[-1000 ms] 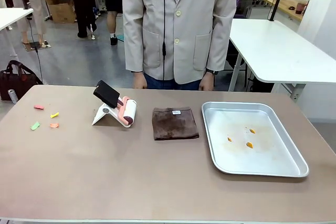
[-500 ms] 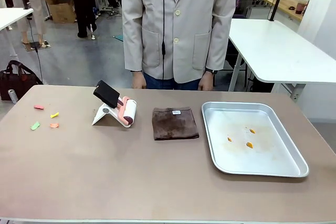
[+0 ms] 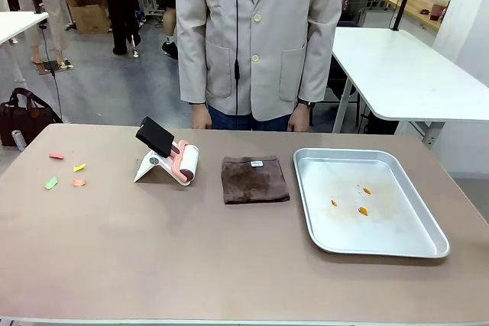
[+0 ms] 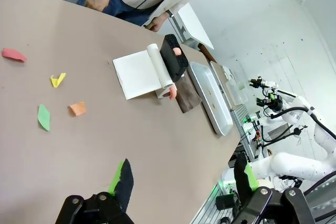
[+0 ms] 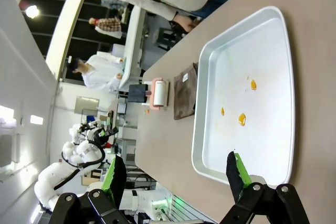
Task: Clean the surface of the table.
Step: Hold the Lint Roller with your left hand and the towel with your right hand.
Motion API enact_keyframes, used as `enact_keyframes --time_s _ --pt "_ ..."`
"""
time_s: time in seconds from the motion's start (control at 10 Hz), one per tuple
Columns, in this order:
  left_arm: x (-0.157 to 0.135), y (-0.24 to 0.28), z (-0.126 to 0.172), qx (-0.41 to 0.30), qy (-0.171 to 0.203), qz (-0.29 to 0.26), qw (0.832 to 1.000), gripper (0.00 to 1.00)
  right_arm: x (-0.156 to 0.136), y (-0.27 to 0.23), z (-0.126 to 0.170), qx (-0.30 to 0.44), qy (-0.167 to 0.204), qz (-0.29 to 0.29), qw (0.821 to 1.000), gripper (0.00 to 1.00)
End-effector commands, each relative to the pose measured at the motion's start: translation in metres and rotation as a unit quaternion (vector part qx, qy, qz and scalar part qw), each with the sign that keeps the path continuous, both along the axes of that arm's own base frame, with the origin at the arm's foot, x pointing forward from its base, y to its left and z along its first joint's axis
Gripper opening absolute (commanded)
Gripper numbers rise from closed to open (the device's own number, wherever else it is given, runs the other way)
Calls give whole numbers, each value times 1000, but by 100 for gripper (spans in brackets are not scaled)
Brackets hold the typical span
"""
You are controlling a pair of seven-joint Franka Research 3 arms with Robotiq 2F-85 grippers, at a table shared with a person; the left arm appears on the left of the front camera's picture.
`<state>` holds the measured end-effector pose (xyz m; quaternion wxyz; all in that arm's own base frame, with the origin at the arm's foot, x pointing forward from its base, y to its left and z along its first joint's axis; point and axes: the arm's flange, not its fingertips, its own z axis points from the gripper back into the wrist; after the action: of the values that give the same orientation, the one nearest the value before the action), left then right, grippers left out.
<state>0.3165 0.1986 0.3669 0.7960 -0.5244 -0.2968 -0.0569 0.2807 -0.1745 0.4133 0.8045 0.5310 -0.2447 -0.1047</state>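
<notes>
No text legible — cloth tag unreadable.

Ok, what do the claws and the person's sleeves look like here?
Left claw and right claw: black two-finger bodies, bright green pads, silver screws at the knuckles. The person wears a pale beige buttoned jacket with long sleeves, a thin black cable down its front, and a dark band at one wrist.

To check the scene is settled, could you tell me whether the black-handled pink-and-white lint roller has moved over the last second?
No. The black-handled pink-and-white lint roller keeps the same gap to the left of the folded dark-brown cloth.
</notes>
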Motion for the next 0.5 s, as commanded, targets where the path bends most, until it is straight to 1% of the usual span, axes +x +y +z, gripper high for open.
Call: enact_keyframes --time_s 0.0,0.1,0.2,0.3,0.4 --pt "0 1 1 -3 -8 -4 1000 100 5 -1 2 5 -14 -2 1000 100" --pt "0 0 0 0 0 0 1000 100 0 0 0 0 0 0 1000 100" --pt "3 0 0 -19 -4 -9 1000 100 -2 6 7 -1 -9 -6 1000 100" --pt "14 -11 6 -17 -1 -22 1000 100 7 27 16 -10 -25 1 1000 100" --pt "30 -29 19 -37 4 -59 998 100 24 62 28 -41 -24 25 999 100"
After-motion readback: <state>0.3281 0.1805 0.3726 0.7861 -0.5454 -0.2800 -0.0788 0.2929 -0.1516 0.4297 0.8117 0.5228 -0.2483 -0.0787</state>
